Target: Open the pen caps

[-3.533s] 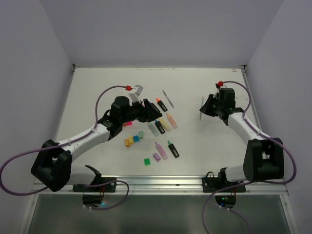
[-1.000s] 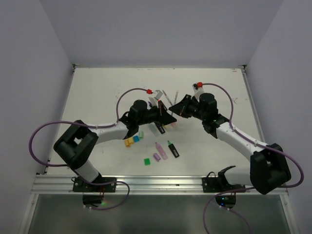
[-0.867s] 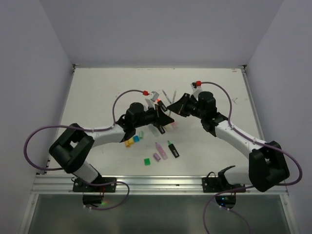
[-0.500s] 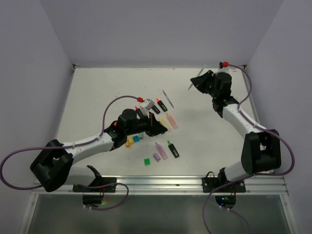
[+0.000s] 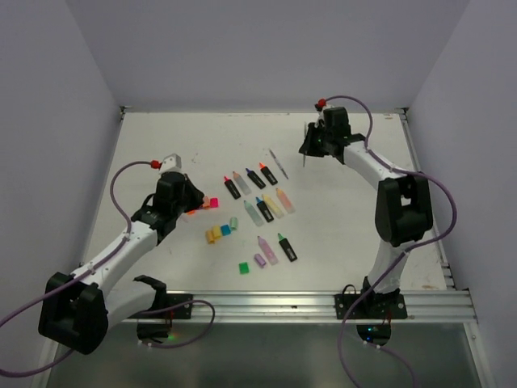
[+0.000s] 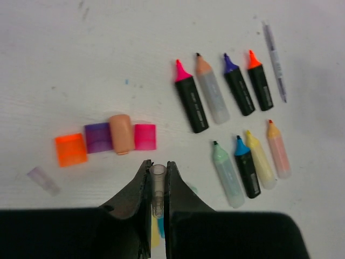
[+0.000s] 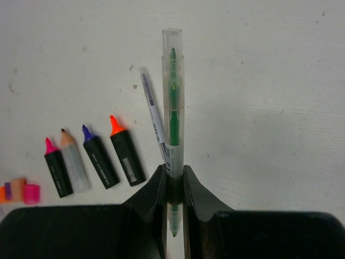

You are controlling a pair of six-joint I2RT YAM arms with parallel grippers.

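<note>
- The left hand (image 6: 157, 168) is clamped shut on a small clear cap (image 6: 157, 189), held over the surface (image 6: 81, 65) just near of the loose caps (image 6: 121, 134). It is probably meant to be laid beside them.
- The right hand (image 7: 172, 170) grips a clear pen (image 7: 172, 97) around its middle, far right and well apart. The cap likely fits it.
- Counted: ten loose coloured caps, one pale cap (image 6: 43, 179) to their left, ten uncapped highlighters (image 5: 255, 178), and one thin grey pen (image 7: 152, 110).
</note>
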